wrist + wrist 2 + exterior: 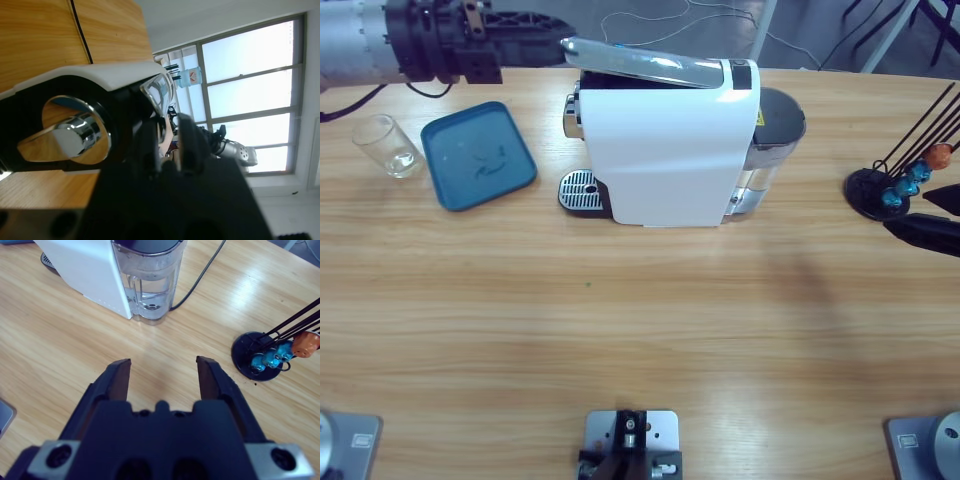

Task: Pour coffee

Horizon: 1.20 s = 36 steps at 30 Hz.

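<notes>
No coffee showed anywhere; the glass (388,146) stood empty just beside the tray (477,155), below the left gripper (167,150) in the high view. Thin, clear and slippery, it probably wanted a gentle hold mid-wall. The left gripper's jaws sat nearly closed on nothing, tight against the machine (665,145). The right gripper (162,379) hung wide open and empty, capsule stand (272,352) ahead to its right.
</notes>
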Motion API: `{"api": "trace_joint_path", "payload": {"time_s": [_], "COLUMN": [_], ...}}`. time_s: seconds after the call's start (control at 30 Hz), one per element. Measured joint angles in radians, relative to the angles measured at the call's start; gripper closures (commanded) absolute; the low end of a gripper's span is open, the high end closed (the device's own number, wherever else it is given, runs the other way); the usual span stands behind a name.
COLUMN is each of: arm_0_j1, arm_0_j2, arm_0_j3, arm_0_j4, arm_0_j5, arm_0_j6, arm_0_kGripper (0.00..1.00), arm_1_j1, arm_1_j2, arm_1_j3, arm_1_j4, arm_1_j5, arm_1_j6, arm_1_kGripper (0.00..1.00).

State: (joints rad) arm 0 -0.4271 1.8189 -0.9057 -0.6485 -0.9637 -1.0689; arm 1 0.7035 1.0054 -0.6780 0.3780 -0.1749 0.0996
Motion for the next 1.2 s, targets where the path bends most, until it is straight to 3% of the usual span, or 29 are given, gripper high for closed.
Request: {"api": "trace_joint_path", "payload": {"time_s": [0.43, 0.47, 0.5, 0.53, 0.57, 0.73, 0.8, 0.83, 0.87, 0.93, 1.07, 1.2], "arm_0_j1": [-0.017, -0.017, -0.017, -0.018, -0.017, -0.017, -0.017, -0.018, -0.019, -0.033, -0.143, -0.173], "arm_0_j2": [-0.038, -0.05, -0.061, -0.069, -0.075, -0.12, -0.172, -0.208, -0.245, -0.341, -0.559, -0.72], "arm_0_j3": [-0.097, -0.11, -0.118, -0.127, -0.137, -0.174, -0.178, -0.179, -0.18, -0.189, -0.214, -0.117], "arm_0_j4": [0.0, 0.003, 0.007, 0.011, 0.016, 0.212, 0.34, 0.409, 0.485, 0.681, 1.063, 1.126], "arm_0_j5": [-0.002, -0.002, -0.002, -0.002, -0.002, 0.016, 0.085, 0.134, 0.182, 0.325, 0.765, 0.937], "arm_0_j6": [0.0, -0.001, -0.003, -0.005, -0.006, 0.046, 0.14, 0.199, 0.261, 0.421, 0.739, 0.844], "arm_0_kGripper": [1.0, 0.937, 0.692, 0.559, 0.503, 0.497, 0.495, 0.448, 0.277, 0.111, 0.114, 0.11], "arm_1_j1": [0.0, 0.0, 0.0, 0.0, -0.001, -0.001, -0.001, -0.001, -0.001, -0.001, -0.002, -0.005], "arm_1_j2": [0.006, 0.006, 0.007, 0.008, 0.009, 0.01, 0.01, 0.01, 0.01, 0.01, -0.049, -0.073], "arm_1_j3": [0.0, 0.0, 0.0, 0.0, 0.0, 0.0, 0.0, 0.0, 0.0, 0.0, 0.015, 0.027], "arm_1_j4": [0.0, 0.0, 0.0, 0.0, 0.0, 0.0, 0.0, 0.0, 0.0, 0.001, 0.0, -0.007], "arm_1_j5": [0.0, 0.0, 0.0, 0.0, 0.0, 0.0, 0.0, 0.0, 0.0, -0.001, -0.037, -0.071], "arm_1_j6": [0.0, 0.0, 0.0, 0.0, 0.0, 0.0, 0.001, 0.004, 0.006, 0.012, 0.048, 0.129], "arm_1_kGripper": [0.451, 0.451, 0.45, 0.446, 0.446, 0.446, 0.448, 0.446, 0.446, 0.445, 0.401, 0.318]}}
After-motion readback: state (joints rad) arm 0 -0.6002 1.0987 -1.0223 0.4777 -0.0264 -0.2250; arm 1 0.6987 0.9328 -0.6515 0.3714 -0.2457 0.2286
